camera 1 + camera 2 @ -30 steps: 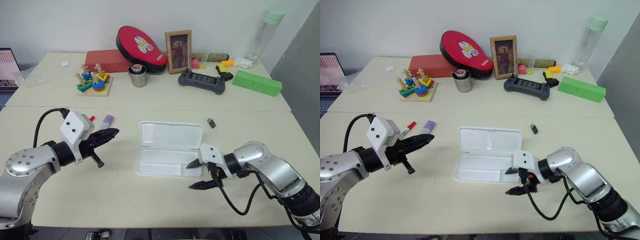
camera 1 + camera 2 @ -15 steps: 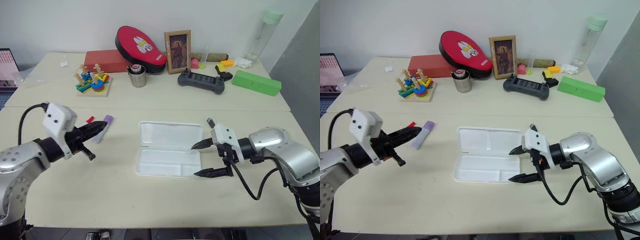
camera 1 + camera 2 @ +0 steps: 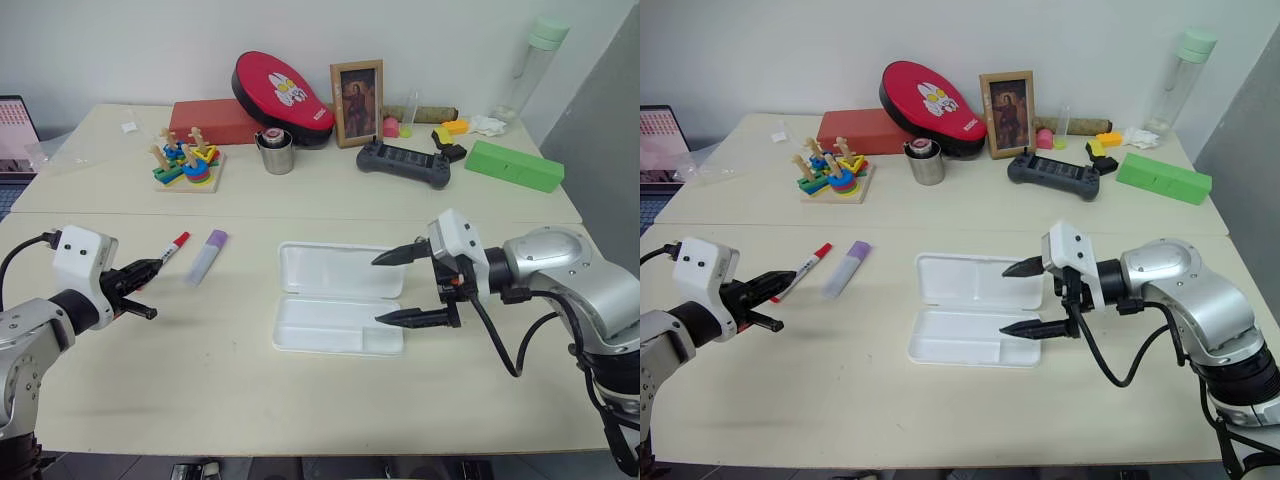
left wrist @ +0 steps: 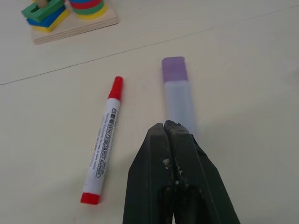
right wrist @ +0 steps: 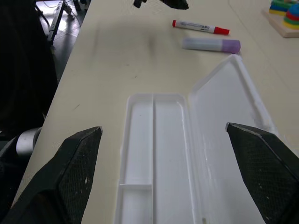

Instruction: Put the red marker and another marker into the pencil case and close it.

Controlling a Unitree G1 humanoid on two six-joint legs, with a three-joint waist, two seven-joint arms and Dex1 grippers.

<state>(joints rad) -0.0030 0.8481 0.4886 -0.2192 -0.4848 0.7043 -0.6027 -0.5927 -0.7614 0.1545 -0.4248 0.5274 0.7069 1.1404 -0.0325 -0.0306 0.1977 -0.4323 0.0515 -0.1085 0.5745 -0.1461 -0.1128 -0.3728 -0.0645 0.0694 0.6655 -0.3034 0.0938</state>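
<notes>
Leftward my shut left gripper [image 3: 150, 268] has swung, tip now by the red marker [image 3: 172, 248]; the lilac marker [image 3: 205, 254] lies beside it on the desk [image 3: 200, 380]. Both remain outside the open case [image 3: 340, 297], above which my right gripper [image 3: 385, 288] has risen, spread wide.

The red marker [image 4: 101, 151], lower left of the left wrist view, carries small dark print along its white barrel, too blurred to read. The red oval pad [image 3: 281, 93], upper middle of the left eye view, bears a white picture, no legible words.
</notes>
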